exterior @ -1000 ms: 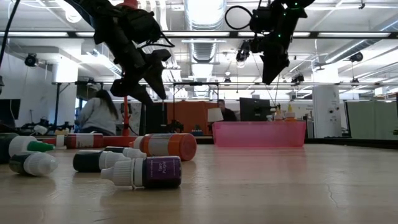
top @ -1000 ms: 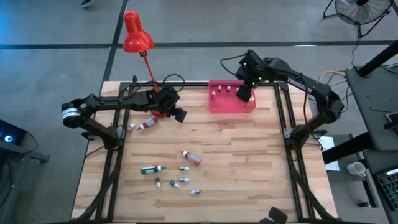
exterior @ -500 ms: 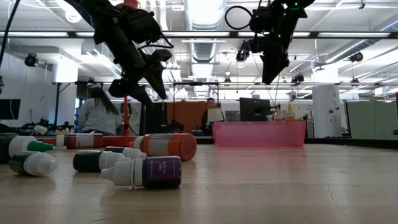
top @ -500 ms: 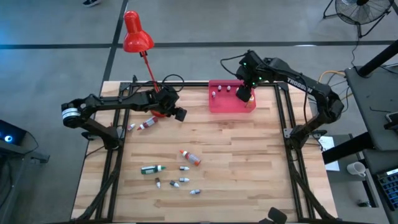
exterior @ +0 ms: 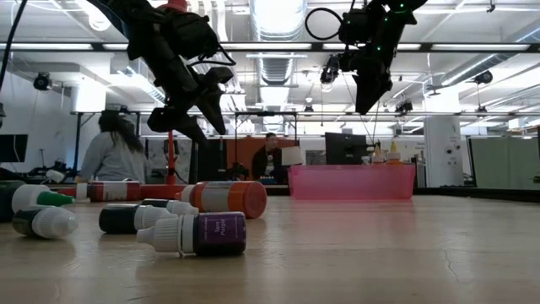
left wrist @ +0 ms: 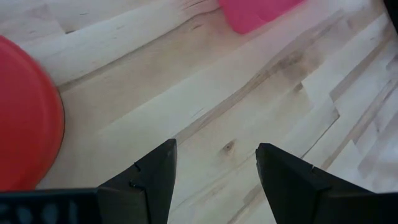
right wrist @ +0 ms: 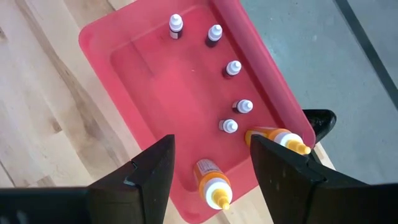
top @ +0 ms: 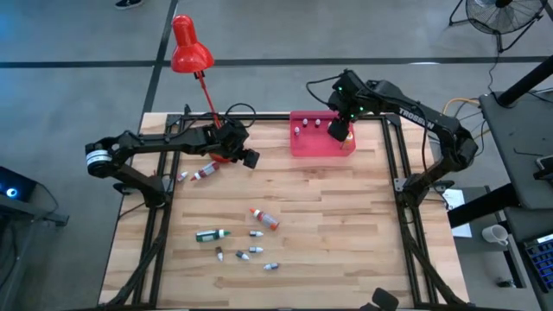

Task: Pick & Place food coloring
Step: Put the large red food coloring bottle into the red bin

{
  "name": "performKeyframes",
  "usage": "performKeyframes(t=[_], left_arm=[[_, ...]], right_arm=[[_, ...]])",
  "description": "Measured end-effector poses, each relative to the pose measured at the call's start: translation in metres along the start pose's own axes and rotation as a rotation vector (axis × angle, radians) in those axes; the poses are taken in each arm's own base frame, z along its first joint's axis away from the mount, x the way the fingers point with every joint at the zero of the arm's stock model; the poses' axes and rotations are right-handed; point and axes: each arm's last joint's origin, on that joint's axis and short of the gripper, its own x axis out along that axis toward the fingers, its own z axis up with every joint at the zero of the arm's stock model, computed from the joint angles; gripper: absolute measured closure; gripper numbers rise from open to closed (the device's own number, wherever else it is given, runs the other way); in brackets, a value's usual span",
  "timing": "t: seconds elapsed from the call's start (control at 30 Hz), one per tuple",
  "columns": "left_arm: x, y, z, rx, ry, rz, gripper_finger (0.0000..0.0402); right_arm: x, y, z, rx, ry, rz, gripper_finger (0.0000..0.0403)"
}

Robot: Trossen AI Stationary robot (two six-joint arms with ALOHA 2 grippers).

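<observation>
The left claw (left wrist: 214, 180) hangs open and empty over the bare wooden table (left wrist: 249, 93); a pink tray corner (left wrist: 258, 12) lies ahead.

Grey concrete floor (top: 69, 104), bright ceiling strip lights (exterior: 278, 17) overhead.

Even overhead light falls on the wooden table (top: 328, 216), leaving only faint, soft shadows under the arms in the high view. From table height, ceiling strip lights (exterior: 278, 17) blaze white and blow out, and both arms read as dark silhouettes against them. The nearest bottle (exterior: 196, 234) is fairly crisp; the tabletop foreground and the room behind go soft. In the left wrist view, the red lamp base (left wrist: 28, 118) is blurred, while the wood grain stays sharp.
</observation>
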Motion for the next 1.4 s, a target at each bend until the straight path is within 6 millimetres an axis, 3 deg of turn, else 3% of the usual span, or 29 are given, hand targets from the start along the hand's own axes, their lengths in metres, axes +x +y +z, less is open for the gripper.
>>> performKeyframes(t=[0.5,0.77,1.0,1.13,1.27,1.4], left_arm=[[0.0,0.0,0.0,0.0,0.0,0.0,0.0209],[0.0,0.0,0.0,0.0,0.0,0.0,0.0209],[0.0,0.0,0.0,0.0,0.0,0.0,0.0209],[0.0,0.0,0.0,0.0,0.0,0.0,0.0209],[0.0,0.0,0.0,0.0,0.0,0.0,0.0209],[0.0,0.0,0.0,0.0,0.0,0.0,0.0209]], right_arm=[[-0.005,0.011,-0.005,-0.001,0.015,0.023,0.0202],[0.001,0.028,-0.007,-0.033,0.015,0.047,0.0202],[0.003,0.054,-0.002,-0.06,-0.053,0.194,0.0202],[-0.011,0.076,0.002,-0.154,-0.124,0.229,0.0202],[-0.035,0.1,0.007,-0.236,-0.302,0.27,0.0202],[-0.05,0.112,0.014,-0.295,-0.459,0.289,0.0202]])
